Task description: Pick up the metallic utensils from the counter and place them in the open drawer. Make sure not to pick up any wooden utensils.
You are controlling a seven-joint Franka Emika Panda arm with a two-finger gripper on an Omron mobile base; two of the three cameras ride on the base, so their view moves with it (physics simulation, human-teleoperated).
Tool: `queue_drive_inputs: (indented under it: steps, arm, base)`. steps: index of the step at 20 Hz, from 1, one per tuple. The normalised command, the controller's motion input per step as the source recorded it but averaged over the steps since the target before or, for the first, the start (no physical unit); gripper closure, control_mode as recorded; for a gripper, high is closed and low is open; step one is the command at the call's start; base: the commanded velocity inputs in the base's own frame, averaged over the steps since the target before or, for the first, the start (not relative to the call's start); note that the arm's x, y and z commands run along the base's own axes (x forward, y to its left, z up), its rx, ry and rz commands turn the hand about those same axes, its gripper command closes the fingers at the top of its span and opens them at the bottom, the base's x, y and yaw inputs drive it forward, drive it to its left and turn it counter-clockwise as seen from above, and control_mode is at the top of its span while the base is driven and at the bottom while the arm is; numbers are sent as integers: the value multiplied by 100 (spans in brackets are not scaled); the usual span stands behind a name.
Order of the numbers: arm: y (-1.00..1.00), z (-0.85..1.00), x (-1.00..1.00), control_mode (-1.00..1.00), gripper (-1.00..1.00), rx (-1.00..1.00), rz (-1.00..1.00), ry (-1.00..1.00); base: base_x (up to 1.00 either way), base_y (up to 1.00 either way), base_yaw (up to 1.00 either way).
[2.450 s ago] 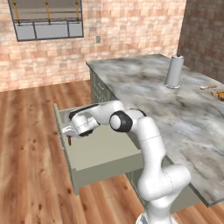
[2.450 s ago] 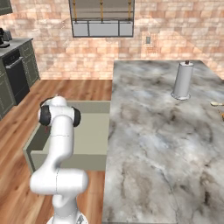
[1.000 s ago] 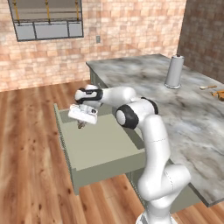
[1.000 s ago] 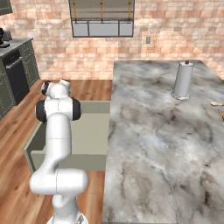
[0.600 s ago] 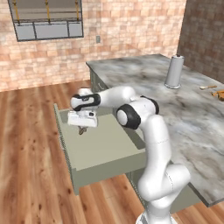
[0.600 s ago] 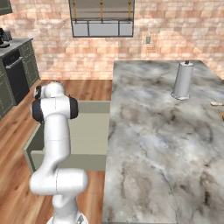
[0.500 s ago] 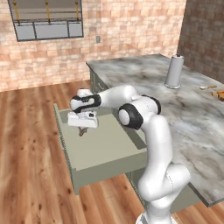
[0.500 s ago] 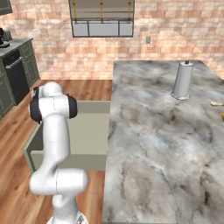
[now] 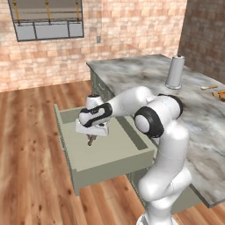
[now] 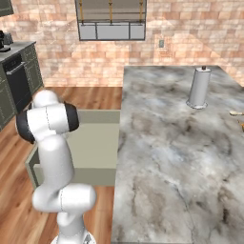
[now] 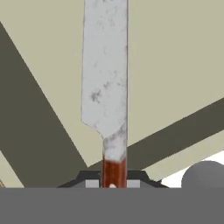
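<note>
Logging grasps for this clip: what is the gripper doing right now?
Gripper: closed on the knife, gripped by its reddish-brown handle, blade roughly level over the open drawer.

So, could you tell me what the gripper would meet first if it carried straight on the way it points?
The gripper, shut on the knife, points down into the open drawer. Its pale floor looks first; depth is unclear.
</note>
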Motion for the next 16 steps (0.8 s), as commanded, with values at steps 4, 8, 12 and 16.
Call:
queue_drive_inputs:
  steps: [4, 8, 12, 16]
  arm:
    - [-42, 24, -18, -100, 100, 0, -10, -3]
    - [-4, 37, 39, -100, 100, -1, -10, 1]
    - [0, 61, 56, -100, 100, -8, 0, 10]
    - [0, 40, 25, -100, 100, -10, 8, 14]
  base:
    - [0, 0, 0]
    - [0, 0, 0]
    - [0, 0, 0]
    - [0, 0, 0]
